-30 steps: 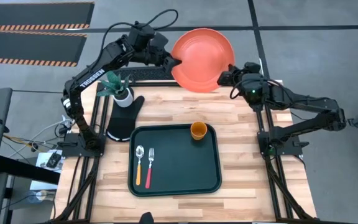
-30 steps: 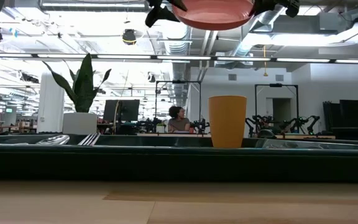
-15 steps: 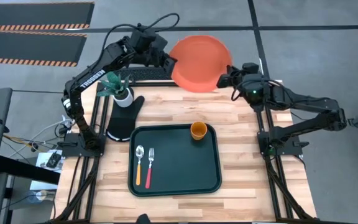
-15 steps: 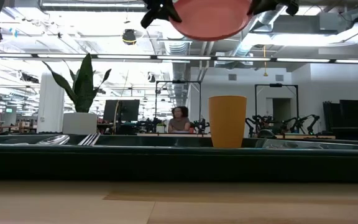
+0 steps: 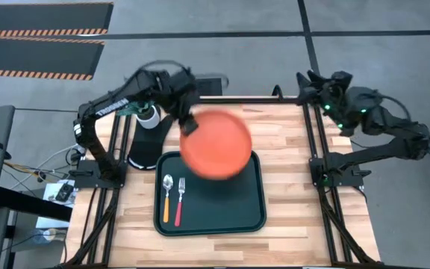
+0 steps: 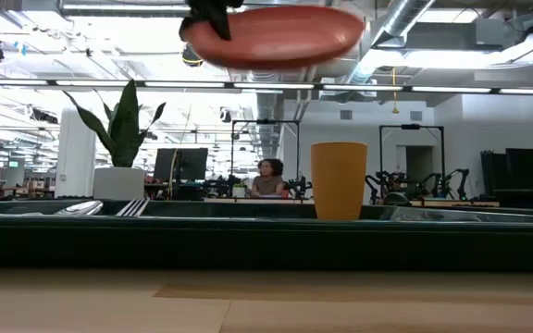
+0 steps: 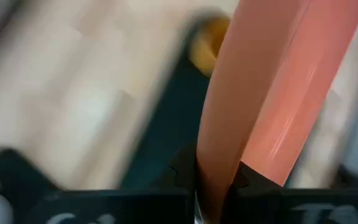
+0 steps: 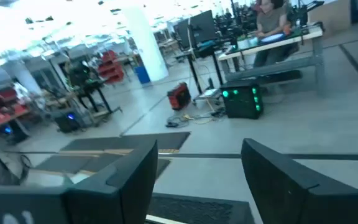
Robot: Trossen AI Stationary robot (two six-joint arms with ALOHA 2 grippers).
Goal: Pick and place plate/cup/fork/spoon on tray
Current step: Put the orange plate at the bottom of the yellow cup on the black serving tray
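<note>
The orange-red plate (image 5: 216,146) hangs in the air over the far half of the dark tray (image 5: 230,217), with my left gripper (image 5: 188,124) shut on its rim. The low view shows the plate (image 6: 280,37) high above the orange cup (image 6: 339,180), which stands on the tray and is hidden under the plate from above. The spoon (image 5: 166,196) and the fork (image 5: 179,198) lie side by side on the tray's left part. My right gripper (image 5: 309,81) stands open at the table's far right corner, with nothing between its fingers (image 8: 132,171). My left gripper pinches the plate's rim (image 7: 215,177) between its two fingers, at the plate's far left edge (image 5: 193,128). The fingers come from the table's far left, slanting down. The plate is lifted clear and lies nearly level above the tray and the cup.
A white pot with a green plant (image 5: 148,116) stands at the far left, next to a black glove-shaped mat (image 5: 144,146). Bare wood (image 5: 290,164) lies to the right of the tray. A person (image 6: 268,178) sits in the room beyond the table.
My right gripper has let go of the plate, opened and drawn back toward the far right corner. My left gripper has taken the plate by its rim. It has swung the plate down and toward the near edge, from beyond the far edge to over the tray.
</note>
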